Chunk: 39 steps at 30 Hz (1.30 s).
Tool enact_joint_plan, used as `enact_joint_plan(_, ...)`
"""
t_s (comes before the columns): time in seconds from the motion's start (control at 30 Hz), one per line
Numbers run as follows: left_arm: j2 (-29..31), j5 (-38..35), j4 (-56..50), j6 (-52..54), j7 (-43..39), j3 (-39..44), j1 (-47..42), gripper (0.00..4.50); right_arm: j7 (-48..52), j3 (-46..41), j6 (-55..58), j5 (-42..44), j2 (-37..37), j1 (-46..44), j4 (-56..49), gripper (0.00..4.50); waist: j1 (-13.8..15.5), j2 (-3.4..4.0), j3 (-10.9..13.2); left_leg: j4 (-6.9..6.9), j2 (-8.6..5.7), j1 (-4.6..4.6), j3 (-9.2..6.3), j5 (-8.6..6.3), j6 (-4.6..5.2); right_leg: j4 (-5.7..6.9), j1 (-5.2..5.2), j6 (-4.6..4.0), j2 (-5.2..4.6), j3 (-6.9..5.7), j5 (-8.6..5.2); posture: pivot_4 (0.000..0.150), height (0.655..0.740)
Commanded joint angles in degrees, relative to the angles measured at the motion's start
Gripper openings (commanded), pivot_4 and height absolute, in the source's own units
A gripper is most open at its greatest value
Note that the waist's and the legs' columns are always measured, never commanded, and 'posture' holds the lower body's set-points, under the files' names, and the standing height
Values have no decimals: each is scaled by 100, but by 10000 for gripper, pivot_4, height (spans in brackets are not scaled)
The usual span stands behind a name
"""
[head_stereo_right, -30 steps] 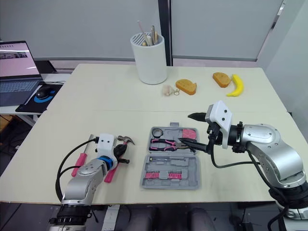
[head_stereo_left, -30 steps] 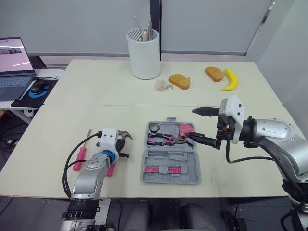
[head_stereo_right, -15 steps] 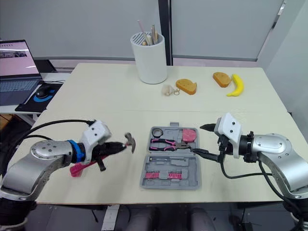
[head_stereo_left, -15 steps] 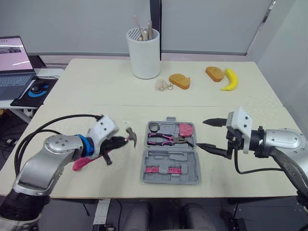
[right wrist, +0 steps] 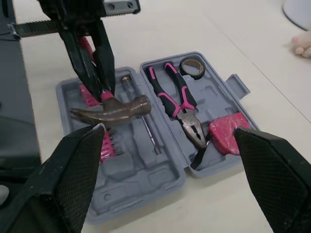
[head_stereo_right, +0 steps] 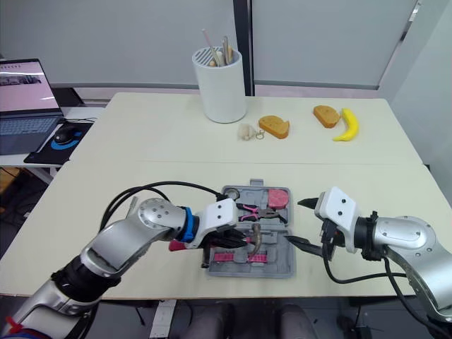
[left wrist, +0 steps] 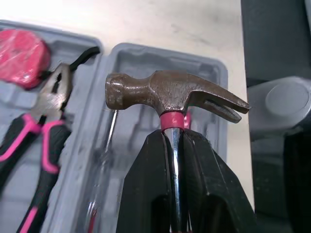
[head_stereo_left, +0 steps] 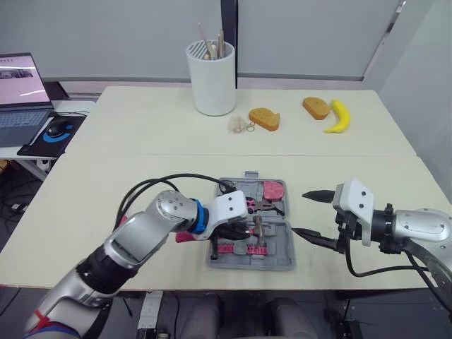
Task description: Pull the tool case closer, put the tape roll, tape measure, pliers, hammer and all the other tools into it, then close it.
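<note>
The left gripper [left wrist: 173,133] has swung from the left side of the cream table [head_stereo_left: 141,134] to over the open grey plastic tool case [head_stereo_left: 281,265]. Its fingers squeeze tight on the neck of the brown-headed, pink-handled hammer [left wrist: 170,92], above the case's near half. The right gripper [head_stereo_left: 299,212] has backed off a bit, fingers wide apart, empty, just beside the case.

Beige table [head_stereo_left: 141,127] with open tool case [head_stereo_left: 277,258], white holder [head_stereo_left: 212,81], banana [head_stereo_left: 337,116]

I'm counting one case [head_stereo_left: 274,257], one hammer [left wrist: 170,93], one pliers [right wrist: 180,104], one tape roll [right wrist: 193,67], one tape measure [right wrist: 228,131], two bread slices [head_stereo_left: 263,119] [head_stereo_left: 316,107], one banana [head_stereo_left: 337,116].
</note>
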Motion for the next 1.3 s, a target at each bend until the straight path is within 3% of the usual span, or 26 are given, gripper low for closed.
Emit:
enact_joint_plan(0.03,-124,164,53,-142,-50,-187,-165,791,-136,-363,408,291,-156,247,-557,45000,-2,0,0,0,0,1,-1,0,0,0,0,0,0,0,0,1500,7400)
enact_joint_plan(0.43,-669,605,735,-518,-231,-635,-528,791,-716,-984,1011,877,-57,588,-1222,45000,17,0,0,4,-1,0,-8,0,0,0,4,4,0,-2,-3,1500,7400)
enact_joint_plan(0.83,-1363,1013,1307,-710,-143,-895,-663,791,-921,-1040,1246,1112,-262,1004,-1410,45000,19,-1,0,8,-6,-1,-10,0,0,1,8,8,-1,-3,-5,1500,7400)
enact_joint_plan(1.3,-1706,1524,2215,-1212,-71,-976,-748,791,-1364,-928,1269,1172,-216,1217,-1692,45000,20,-1,0,11,-6,0,-9,0,0,2,9,10,-1,-4,-5,1500,7400)
